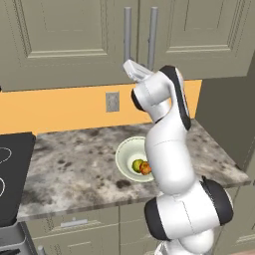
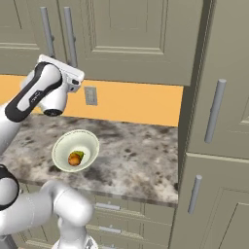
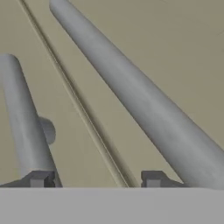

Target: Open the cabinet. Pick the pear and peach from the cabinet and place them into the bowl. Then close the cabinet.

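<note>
The cabinet (image 1: 64,40) has both doors shut, and its two grey bar handles (image 1: 127,35) (image 1: 153,35) hang side by side. My gripper (image 3: 97,180) is raised to the lower ends of those handles, pointing at the door seam. It is open and holds nothing. In the hand view the left handle (image 3: 22,122) rises over one fingertip and the right handle (image 3: 140,100) slants past the other. On the counter below stands the bowl (image 1: 122,149), with the pear (image 1: 136,165) and the peach (image 1: 145,168) inside. The right base view also shows the bowl (image 2: 61,146) with the peach (image 2: 74,159).
A speckled stone counter (image 1: 74,164) runs under the cabinet. A black cooktop (image 1: 12,169) lies at its left end. A wall outlet (image 1: 112,101) sits on the orange backsplash. A tall cabinet with bar handles (image 2: 219,121) closes off the right side, and drawers (image 2: 109,206) run below the counter.
</note>
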You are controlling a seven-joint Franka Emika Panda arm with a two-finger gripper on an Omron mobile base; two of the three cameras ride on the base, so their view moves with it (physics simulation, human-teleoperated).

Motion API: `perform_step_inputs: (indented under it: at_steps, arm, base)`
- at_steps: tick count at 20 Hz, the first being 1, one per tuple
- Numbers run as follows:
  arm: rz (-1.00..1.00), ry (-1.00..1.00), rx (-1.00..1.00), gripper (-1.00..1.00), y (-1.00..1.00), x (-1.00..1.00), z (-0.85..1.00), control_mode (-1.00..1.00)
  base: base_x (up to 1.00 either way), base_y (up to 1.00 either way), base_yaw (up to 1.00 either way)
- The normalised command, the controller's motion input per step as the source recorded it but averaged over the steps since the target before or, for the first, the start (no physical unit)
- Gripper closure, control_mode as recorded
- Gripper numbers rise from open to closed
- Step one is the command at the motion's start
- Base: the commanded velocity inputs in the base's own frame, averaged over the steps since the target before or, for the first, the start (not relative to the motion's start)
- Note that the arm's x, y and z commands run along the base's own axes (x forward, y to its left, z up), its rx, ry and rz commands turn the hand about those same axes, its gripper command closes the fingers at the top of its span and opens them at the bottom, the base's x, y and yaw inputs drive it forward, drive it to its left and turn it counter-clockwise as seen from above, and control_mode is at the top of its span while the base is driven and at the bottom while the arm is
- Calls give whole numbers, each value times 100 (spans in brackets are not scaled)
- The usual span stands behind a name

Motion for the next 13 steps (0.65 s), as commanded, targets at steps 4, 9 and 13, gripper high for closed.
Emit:
perform_step_inputs:
  at_steps: [4,9,13]
  arm:
    - [-26,0,-5,-100,1,100,-100,-100]
    - [-10,0,-9,-100,5,100,-100,-100]
    - [-9,0,-18,-100,3,100,-100,-100]
  base:
    - [0,0,0]
    - [0,0,0]
    - [0,0,0]
